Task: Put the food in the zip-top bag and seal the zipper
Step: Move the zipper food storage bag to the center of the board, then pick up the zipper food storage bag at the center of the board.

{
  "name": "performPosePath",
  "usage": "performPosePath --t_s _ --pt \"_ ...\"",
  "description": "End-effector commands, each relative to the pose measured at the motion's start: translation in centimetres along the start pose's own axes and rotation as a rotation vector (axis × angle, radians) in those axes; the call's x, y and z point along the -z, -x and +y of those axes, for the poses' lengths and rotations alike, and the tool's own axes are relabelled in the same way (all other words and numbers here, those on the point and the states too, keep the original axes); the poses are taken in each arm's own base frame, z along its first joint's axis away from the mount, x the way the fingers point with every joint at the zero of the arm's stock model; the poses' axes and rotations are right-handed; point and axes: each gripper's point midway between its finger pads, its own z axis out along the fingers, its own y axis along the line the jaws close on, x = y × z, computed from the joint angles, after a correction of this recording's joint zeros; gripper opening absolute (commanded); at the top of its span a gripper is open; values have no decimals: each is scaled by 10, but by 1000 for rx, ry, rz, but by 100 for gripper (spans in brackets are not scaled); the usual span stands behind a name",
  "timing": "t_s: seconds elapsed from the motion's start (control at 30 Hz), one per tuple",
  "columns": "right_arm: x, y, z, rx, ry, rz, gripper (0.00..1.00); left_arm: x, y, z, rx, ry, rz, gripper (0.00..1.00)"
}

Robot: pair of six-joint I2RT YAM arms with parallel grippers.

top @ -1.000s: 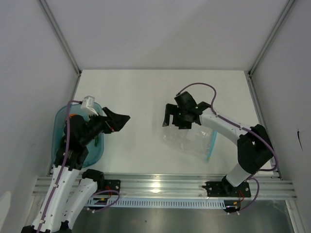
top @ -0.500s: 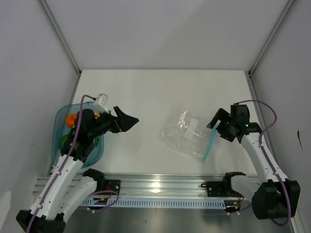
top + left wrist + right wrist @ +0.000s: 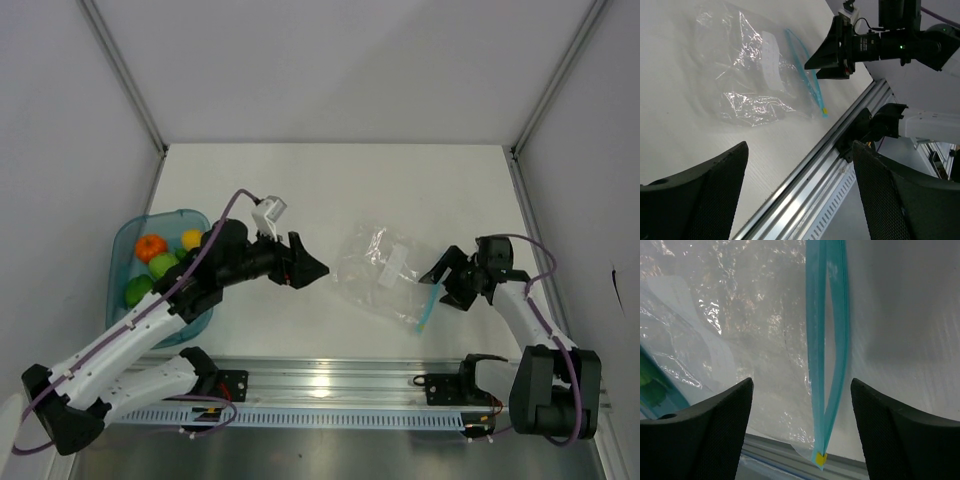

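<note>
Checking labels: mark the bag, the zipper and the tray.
bag (image 3: 378,272), top view, crinkled middle.
zipper (image 3: 815,385), right wrist view, left blue strip.
tray (image 3: 113,272), top view, left rim.

White tabletop (image 3: 330,180), plain white walls (image 3: 330,60), aluminium corner posts (image 3: 125,75), aluminium rail (image 3: 330,378) along near edge.

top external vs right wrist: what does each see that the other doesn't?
Top external only: both arms, left end effector and right end effector open, flanking the zip-top bag; teal tray with orange fruit, yellow piece, two green pieces. Right wrist only: the zipper with its two strips bowed apart, so unsealed, and a yellow tab at its end. Both: bag and zipper lying on the table. A teal-green blur at the wrist view's left edge may be the tray; cannot tell.
</note>
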Motion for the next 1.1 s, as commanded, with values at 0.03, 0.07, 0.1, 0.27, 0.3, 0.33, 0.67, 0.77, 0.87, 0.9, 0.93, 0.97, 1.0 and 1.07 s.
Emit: performPosePath --t_s 0.03,0.07,0.1,0.27,0.3,0.33,0.67,0.77,0.87,0.9,0.93,0.97,1.0,1.07 --pt "-10 18 18 34 112 -37 79 -13 6 -21 -66 -30 -13 84" --pt "-12 20 17 29 118 -39 77 -15 5 -28 -78 -42 -9 83" --pt "-15 23 18 32 129 -48 76 -19 3 -30 -87 -41 0 82" --pt "-22 31 15 24 168 -68 64 -28 -5 -52 -129 -77 19 79" --pt "-23 35 16 26 178 -79 61 -30 -7 -53 -136 -72 21 79" --pt "-24 35 15 29 183 -79 59 -32 -8 -54 -142 -71 24 78" --pt "-14 39 46 92 324 -77 0 -57 -29 -69 -224 -73 43 73" --pt "-3 26 61 127 326 -65 0 -63 -29 -71 -253 -30 20 72" --pt "9 6 81 135 308 -58 0 -69 -28 -75 -273 -5 11 72" --pt "15 5 88 132 304 -74 0 -71 -29 -75 -276 3 13 72" --pt "21 -2 98 112 302 -96 0 -72 -28 -78 -286 18 7 72" --pt "25 -6 103 95 298 -98 0 -73 -28 -78 -291 32 5 72" --pt "30 -8 110 77 304 -111 0 -74 -28 -80 -295 40 2 72" --pt "37 -17 119 34 283 -134 0 -77 -32 -83 -307 48 9 72"
